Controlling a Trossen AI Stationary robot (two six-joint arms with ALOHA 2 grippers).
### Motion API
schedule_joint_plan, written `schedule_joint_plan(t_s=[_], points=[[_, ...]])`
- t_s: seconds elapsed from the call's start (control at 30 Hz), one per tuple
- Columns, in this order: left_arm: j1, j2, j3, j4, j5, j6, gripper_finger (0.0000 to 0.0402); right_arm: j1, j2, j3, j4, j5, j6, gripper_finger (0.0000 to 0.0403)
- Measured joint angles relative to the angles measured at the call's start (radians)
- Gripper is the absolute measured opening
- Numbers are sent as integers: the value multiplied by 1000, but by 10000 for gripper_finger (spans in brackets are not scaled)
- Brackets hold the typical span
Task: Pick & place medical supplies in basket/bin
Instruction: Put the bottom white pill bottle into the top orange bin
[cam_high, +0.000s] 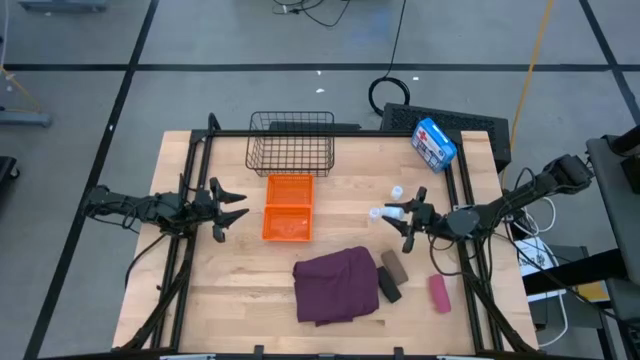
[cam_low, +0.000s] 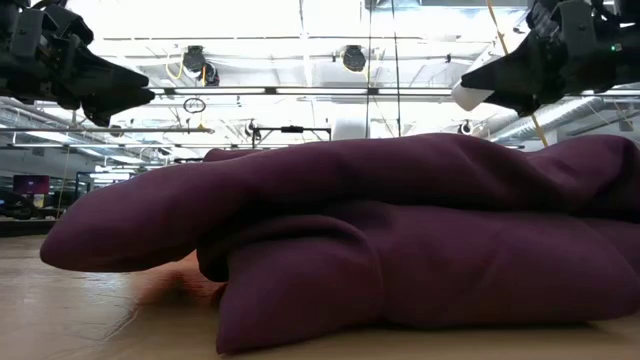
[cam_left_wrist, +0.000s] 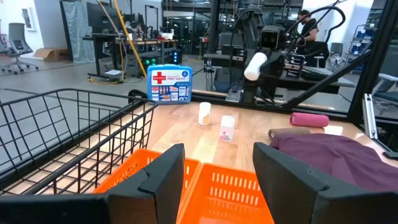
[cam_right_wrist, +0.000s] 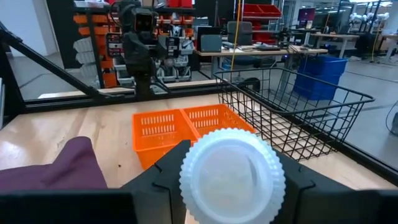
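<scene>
Held vial: a white vial (cam_right_wrist: 232, 175) is clamped in the right gripper (cam_high: 404, 215), raised off the table to the right of the orange bin (cam_high: 288, 207); in the right wrist view its ribbed round cap faces the camera, and the high view shows it lying along the fingers, pointing toward the bin.
Other vials: two more stand upright on the wood, one (cam_high: 397, 192) just beyond the right gripper, one (cam_high: 377, 212) between that gripper and the bin; three vials in all.
Bin: one, two compartments, long axis running toward the basket (cam_high: 291, 142), whose near edge lies just beyond the bin's far end.
Cloth: one purple-maroon cloth (cam_high: 336, 285), crumpled, on the near side of the bin; it fills the low view, hiding bin and basket there.
Rolls: three, right of the cloth: brown roll (cam_high: 394, 264), black roll (cam_high: 388, 287) touching the cloth's edge, pink roll (cam_high: 438, 293) farthest from the bin.
Left gripper: the left gripper (cam_high: 231, 207) hovers just left of the bin, fingers apart and empty; its wrist view shows bin and basket close below.
Box: one blue-and-white first-aid box (cam_high: 434, 142) at the far right corner, well apart from the bin.
</scene>
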Motion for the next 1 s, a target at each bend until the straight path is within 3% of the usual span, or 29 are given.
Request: schedule_joint_plan(t_s=[0.2,0.37,1.0], points=[[0,0,0,99,-1,-4,200,0,0,0,0,-1,3,134],[0,0,0,205,9,-95,200,0,0,0,0,0,3,134],[0,54,0,278,-89,-150,200,-22,0,0,2,0,14,134]])
